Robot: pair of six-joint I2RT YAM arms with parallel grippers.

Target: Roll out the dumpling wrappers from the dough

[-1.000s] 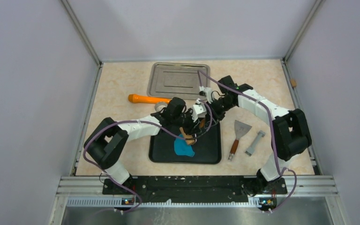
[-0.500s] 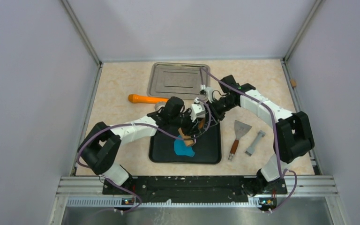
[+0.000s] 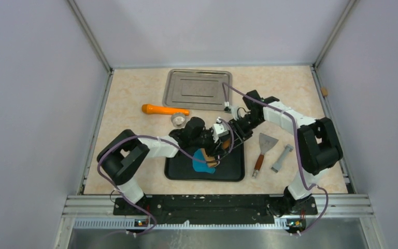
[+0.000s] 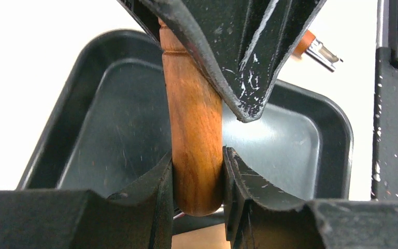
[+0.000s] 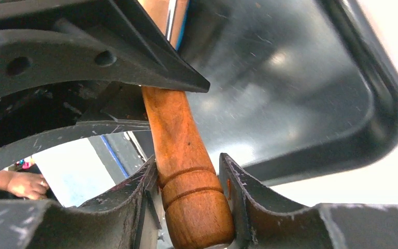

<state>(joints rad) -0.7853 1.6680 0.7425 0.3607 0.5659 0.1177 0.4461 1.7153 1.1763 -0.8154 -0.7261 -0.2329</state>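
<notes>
The left gripper (image 4: 197, 161) is clamped on one smooth wooden handle of the rolling pin (image 4: 193, 114), with both fingers pressed against the wood. The right gripper (image 5: 188, 165) is clamped in the same way on the grooved end of the same handle, so the pin is carried between the two arms. In the overhead view the pin sits low over the dough (image 3: 201, 165), a bright blue irregular patch lying about midway across the black tray (image 3: 233, 171), nearer its front edge. Whether the pin is pressing on the dough or hovering just above it cannot be told, because the grippers and wrists cover the meeting point. The judgement is that the task is at its rolling stage. The dough looks partly flattened but uneven in outline. No round dumpling wrappers can be seen on the black tray or on the metal tray (image 3: 194, 88) at the back, so cutting and setting out discs appear not yet done. The ring cutter (image 3: 178, 120) stands on the table beside the orange cylinder (image 3: 163, 110), and the scraper (image 3: 262, 148) and a grey tool (image 3: 282, 158) lie to the right of the black tray. All four appear untouched. Neither wrist view shows the dough clearly. A thin blue sliver at the top of the right wrist view is too small to identify. The dough's far edge and its thickness are hidden under the pin.
</notes>
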